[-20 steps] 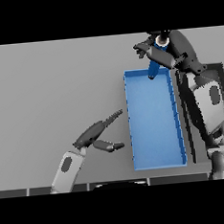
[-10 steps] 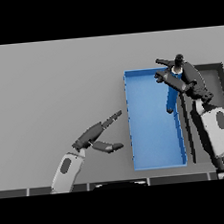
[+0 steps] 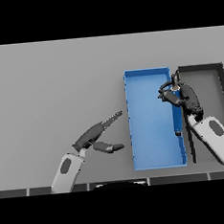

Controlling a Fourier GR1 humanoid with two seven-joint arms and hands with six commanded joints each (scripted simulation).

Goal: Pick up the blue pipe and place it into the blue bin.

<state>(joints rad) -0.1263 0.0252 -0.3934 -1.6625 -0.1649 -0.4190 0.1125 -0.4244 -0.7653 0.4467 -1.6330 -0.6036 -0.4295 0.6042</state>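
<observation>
Table (image 3: pixel 53 76): grey, matt, smooth, no grain or pattern.
Blue bin (image 3: pixel 151 129): matt, plastic-looking, smooth floor w/ thin even walls.
Dark bin (image 3: pixel 205 84): charcoal, matt, same plastic look.
Hands, left (image 3: pixel 94 137) & right (image 3: pixel 180 96): dark, slight sheen.
Forearm shells: pale grey, smooth, hard-looking.

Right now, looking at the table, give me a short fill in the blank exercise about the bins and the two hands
1. The right hand is over the right wall of the ____ bin.
2. The dark bin sits to the ____ of the blue one.
3. The left hand is above the grey table, with its fingers ____.

Missing words: blue; right; open
</observation>
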